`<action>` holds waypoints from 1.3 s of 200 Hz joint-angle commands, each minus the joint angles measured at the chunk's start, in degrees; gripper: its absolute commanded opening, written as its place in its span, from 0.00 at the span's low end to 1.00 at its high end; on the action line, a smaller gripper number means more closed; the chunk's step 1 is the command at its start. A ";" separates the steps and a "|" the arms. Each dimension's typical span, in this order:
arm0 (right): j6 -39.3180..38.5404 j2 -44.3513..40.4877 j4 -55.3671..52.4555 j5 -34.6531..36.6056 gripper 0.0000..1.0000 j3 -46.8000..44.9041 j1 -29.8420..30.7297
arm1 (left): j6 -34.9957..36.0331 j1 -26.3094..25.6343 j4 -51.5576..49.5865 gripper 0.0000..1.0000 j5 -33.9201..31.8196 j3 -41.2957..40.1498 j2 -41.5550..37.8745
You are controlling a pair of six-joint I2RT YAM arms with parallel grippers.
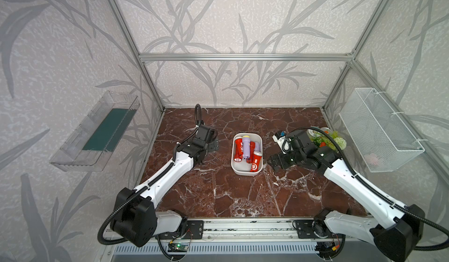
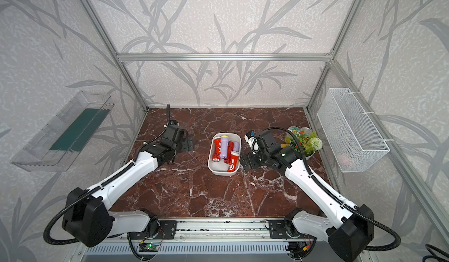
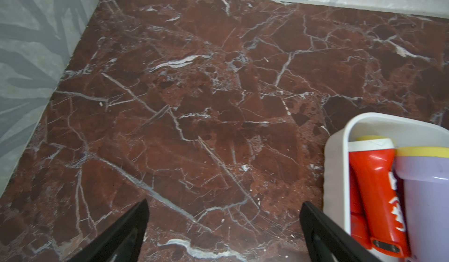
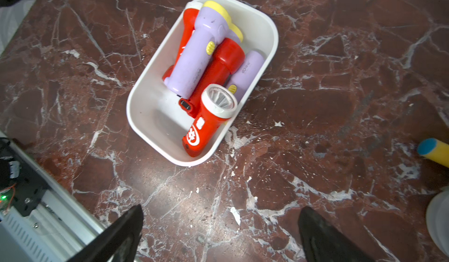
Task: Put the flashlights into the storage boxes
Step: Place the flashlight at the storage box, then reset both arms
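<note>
1. Step in hand: final check. All the flashlights (image 4: 213, 69) in view lie inside the white storage tub (image 4: 158, 120). No flashlight shows on the surface (image 1: 218, 195) outside it, so the placing work appears done.

2. Location: in both top views the tub sits at the centre of the surface. The left tool (image 3: 224, 205) is at its 9 o'clock and the right tool (image 4: 221, 209) at its 3 o'clock. Both are near the tub and touch nothing.

3. Tool state: each tool has its jaws spread wide and holds nothing.

4. Appearance: there are four red flashlights and two lavender ones with pale yellow heads, packed side by side toward the tub's 12 o'clock end. The front red flashlight (image 4: 209, 120) lies tilted, with its white-ringed lens raised on the others and its tail near the 6 o'clock wall.

5. Next move: likely withdraw both arms clear of the tub. First identify the yellow cylinder (image 4: 436, 154) lying by the potted plant (image 1: 328, 139) at the tub's 2 o'clock; what it is cannot be told.
</note>
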 commanded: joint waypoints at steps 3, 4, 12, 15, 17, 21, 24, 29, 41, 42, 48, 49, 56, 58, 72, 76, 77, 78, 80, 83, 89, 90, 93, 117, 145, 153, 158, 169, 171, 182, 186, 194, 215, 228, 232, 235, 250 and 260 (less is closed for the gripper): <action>-1.00 1.21 -0.70 2.86 0.99 1.32 -2.34 | 3.46 2.33 5.70 0.99 -1.81 -2.18 -1.50; -0.94 1.23 -0.58 2.97 0.99 1.22 -2.43 | 3.60 2.42 5.96 0.99 -1.82 -2.37 -1.48; -0.81 1.57 0.38 4.43 0.99 0.76 -2.87 | 4.56 3.20 7.67 0.99 -1.95 -3.45 -1.47; -0.80 1.65 0.78 4.96 0.99 0.57 -2.92 | 4.81 3.55 8.45 0.99 -1.98 -3.88 -1.39; -0.85 1.74 1.12 5.33 0.99 0.37 -3.00 | 5.00 3.87 8.94 0.99 -1.89 -4.12 -1.42; -0.95 1.77 1.80 6.05 0.99 -0.08 -3.15 | 5.33 4.17 10.02 0.99 -1.99 -4.74 -1.43; -1.02 1.79 2.37 6.67 0.99 -0.32 -3.21 | 5.60 4.53 10.93 0.99 -2.04 -5.22 -1.38; -1.26 1.80 3.51 7.64 0.99 -1.01 -3.30 | 6.04 5.05 12.56 0.99 -2.06 -6.08 -1.46; -1.78 1.71 6.39 9.65 0.99 -2.71 -3.75 | 7.61 5.95 17.82 0.99 -2.11 -8.88 -1.60; -1.82 1.65 6.61 9.79 0.99 -2.98 -3.80 | 7.74 6.03 18.47 0.99 -2.10 -9.19 -1.58; -1.94 1.55 8.42 10.38 0.99 -3.90 -4.15 | 8.68 6.40 21.64 0.99 -2.09 -10.69 -1.56; -1.99 1.53 8.72 10.47 0.99 -4.07 -4.17 | 8.85 6.47 22.10 0.99 -2.09 -10.97 -1.60; -2.03 1.51 10.82 11.22 0.99 -5.25 -4.58 | 9.97 6.84 25.57 0.99 -2.09 -12.71 -1.40; -2.08 1.49 11.38 11.31 0.99 -5.64 -4.67 | 10.40 6.93 26.54 0.99 -2.09 -13.24 -1.38; -4.06 1.25 16.45 11.74 0.99 -8.68 -4.99 | 13.96 7.38 32.49 0.99 -2.56 -15.95 -0.56; -4.62 1.25 18.47 11.92 0.99 -9.65 -4.99 | 14.94 7.42 33.81 0.99 -2.94 -16.68 -0.24; -4.77 1.25 18.80 11.94 0.99 -9.89 -4.99 | 15.19 7.47 34.20 0.99 -3.00 -16.82 -0.19; -4.85 1.20 19.23 11.99 0.99 -10.19 -5.03 | 15.45 7.54 34.53 0.99 -2.98 -16.94 -0.08; -5.09 1.10 19.99 12.10 0.99 -10.61 -5.07 | 15.92 7.63 35.11 0.99 -3.10 -17.22 0.05; -5.29 1.14 21.12 12.31 0.99 -11.31 -5.08 | 16.57 7.75 35.81 0.99 -3.06 -17.49 0.24; -5.61 1.10 23.14 12.90 0.99 -12.56 -5.16 | 17.78 8.01 36.49 0.99 -3.52 -17.90 0.61; -5.71 1.08 23.51 12.95 0.99 -12.71 -5.16 | 17.97 8.07 36.60 0.99 -3.59 -18.00 0.67; -5.99 1.07 24.46 13.20 0.99 -13.34 -5.23 | 18.44 8.19 37.00 0.99 -3.79 -18.13 0.77; -7.87 0.98 32.28 16.47 0.99 -17.90 -5.59 | 23.66 9.54 44.15 0.99 -3.88 -21.97 0.76; -10.99 0.72 41.26 20.10 0.99 -22.37 -6.84 | 25.11 13.73 52.47 0.99 -1.53 -26.99 -0.40; -11.60 0.63 43.45 19.98 0.99 -23.42 -7.68 | 25.18 15.36 55.00 0.99 -0.12 -28.55 -0.60; -11.90 0.63 44.79 19.68 0.99 -24.07 -8.25 | 25.19 16.42 56.75 0.99 1.12 -29.45 -0.53; -12.13 0.77 47.87 19.34 0.99 -25.60 -9.65 | 24.69 18.63 60.13 0.99 3.08 -30.98 -0.07; -12.12 0.82 48.46 19.26 0.99 -25.91 -9.82 | 24.52 19.08 60.71 0.99 3.29 -31.19 0.03; -12.23 1.17 51.40 19.21 0.99 -27.24 -10.87 | 23.59 20.88 62.90 0.99 4.58 -31.72 1.03; -12.17 1.36 52.22 19.24 0.99 -27.50 -11.19 | 23.34 21.45 63.50 0.99 4.95 -31.68 1.57; -12.23 1.71 53.35 19.37 0.99 -27.92 -11.59 | 22.05 22.53 63.16 0.99 5.55 -31.19 2.48; -13.57 2.66 55.35 19.69 0.99 -28.26 -12.22 | 20.60 23.97 63.11 0.99 6.84 -30.67 4.73; -14.41 3.53 56.33 19.67 0.99 -28.32 -12.69 | 20.10 24.44 66.44 0.99 6.90 -31.82 6.19; -14.43 3.79 56.78 19.68 0.99 -28.52 -12.87 | 19.98 24.54 67.70 0.99 6.92 -32.30 6.66; -14.46 3.98 57.34 19.64 0.99 -28.69 -13.02 | 19.95 24.55 68.73 0.99 7.04 -32.68 7.14; -14.97 4.87 61.90 19.07 0.99 -30.55 -13.75 | 19.42 24.77 74.61 0.99 6.72 -34.90 9.04; -15.48 5.50 64.87 19.32 0.99 -31.91 -14.40 | 18.98 24.94 77.79 0.99 6.70 -35.91 10.29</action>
